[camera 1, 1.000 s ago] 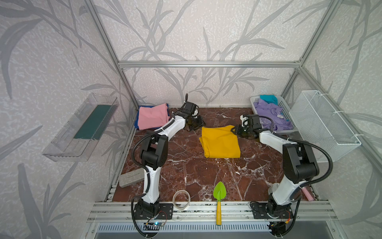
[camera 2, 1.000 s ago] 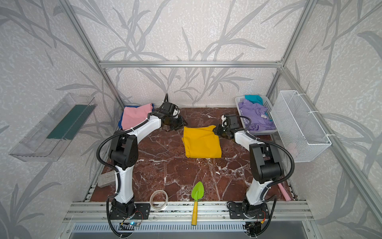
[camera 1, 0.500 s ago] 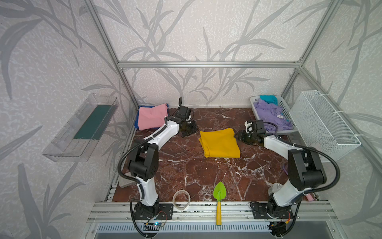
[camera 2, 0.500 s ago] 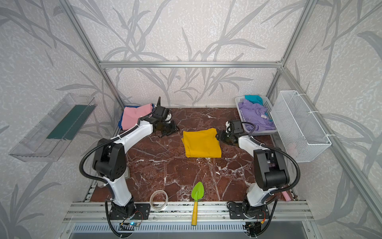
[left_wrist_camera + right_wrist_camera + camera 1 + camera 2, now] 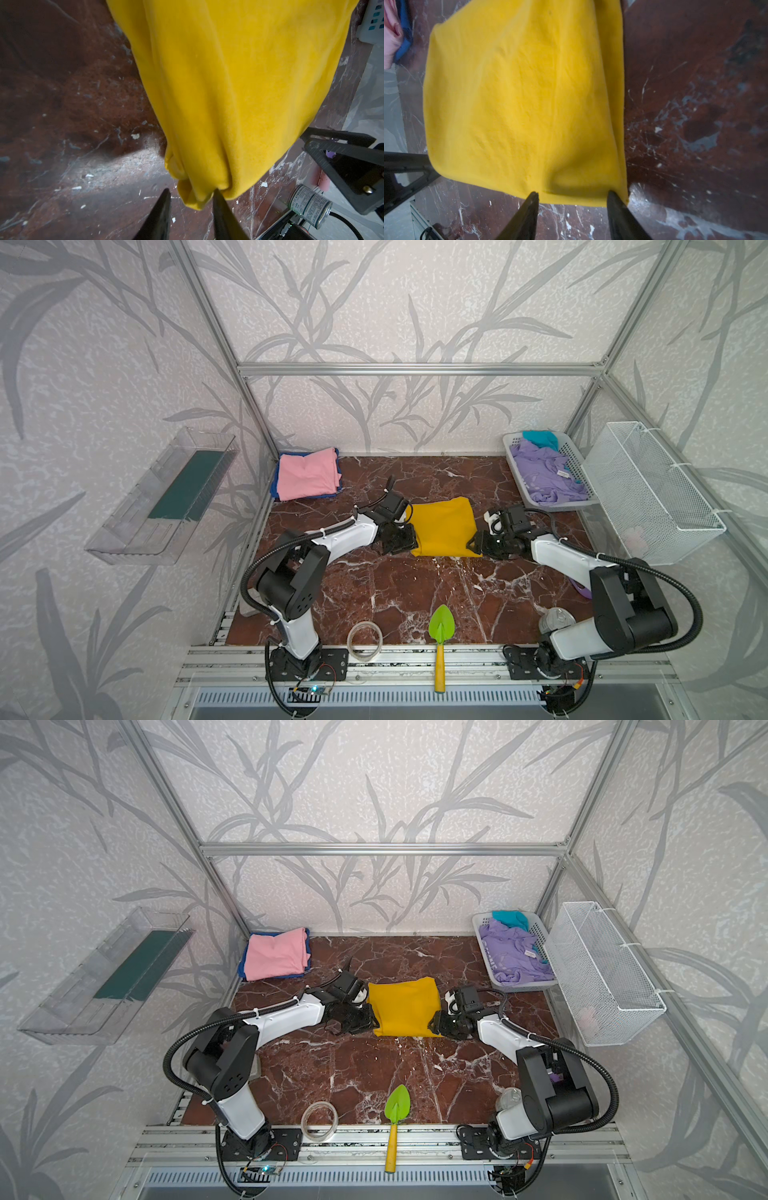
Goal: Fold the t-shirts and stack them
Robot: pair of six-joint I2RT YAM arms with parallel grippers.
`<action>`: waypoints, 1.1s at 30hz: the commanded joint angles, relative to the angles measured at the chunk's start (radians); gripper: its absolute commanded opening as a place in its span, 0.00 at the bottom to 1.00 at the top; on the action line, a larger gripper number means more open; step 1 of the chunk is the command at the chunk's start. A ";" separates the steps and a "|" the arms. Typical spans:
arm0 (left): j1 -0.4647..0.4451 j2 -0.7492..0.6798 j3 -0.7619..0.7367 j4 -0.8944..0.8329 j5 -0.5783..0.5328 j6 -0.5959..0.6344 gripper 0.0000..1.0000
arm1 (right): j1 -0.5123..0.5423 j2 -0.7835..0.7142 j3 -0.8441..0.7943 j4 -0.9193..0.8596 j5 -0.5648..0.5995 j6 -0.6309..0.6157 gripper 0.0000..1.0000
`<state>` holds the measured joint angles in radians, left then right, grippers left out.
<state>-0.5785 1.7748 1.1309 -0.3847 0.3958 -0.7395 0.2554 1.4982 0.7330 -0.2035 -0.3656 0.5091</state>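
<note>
1. The mustard-yellow t-shirt lies folded into a rough rectangle near the middle of the red marble tabletop. Its plain side is up and no print shows.
2. The left tool is down at the shirt's near left corner. In the left wrist view its jaws stand a little apart with the bunched corner of the cloth between the tips. One tip touches the fabric, and a sliver of tabletop shows beside the other, so the corner is not pinched.
3. The right tool is at the near right corner with its jaws spread wider. The tips sit at the shirt's edge, straddling a stretch of it, and the cloth humps up just ahead of them. Nothing is clamped.
4. In the far left corner the pink t-shirt lies folded on top of the blue t-shirt, whose edges peek out.
5. The laundry basket at the far right holds the crumpled lavender t-shirt. The teal t-shirt is at its far end.
6. Along the front edge lie a roll of tape and a green trowel, well apart from the shirts. A can stands by the right arm's base.
</note>
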 commanded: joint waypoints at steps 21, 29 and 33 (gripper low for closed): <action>0.060 -0.109 -0.120 -0.094 -0.115 0.108 0.00 | -0.116 0.031 0.014 -0.027 0.001 -0.027 0.00; 0.046 -0.094 -0.087 -0.107 -0.055 0.085 0.28 | 0.027 -0.002 -0.004 -0.025 -0.072 -0.057 0.50; 0.042 -0.141 -0.121 -0.118 -0.063 0.079 0.38 | 0.059 0.009 -0.040 0.011 -0.079 -0.030 0.53</action>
<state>-0.5304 1.6760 1.0145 -0.4652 0.3336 -0.6621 0.3069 1.5177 0.7204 -0.2028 -0.4278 0.4721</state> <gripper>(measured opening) 0.369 0.526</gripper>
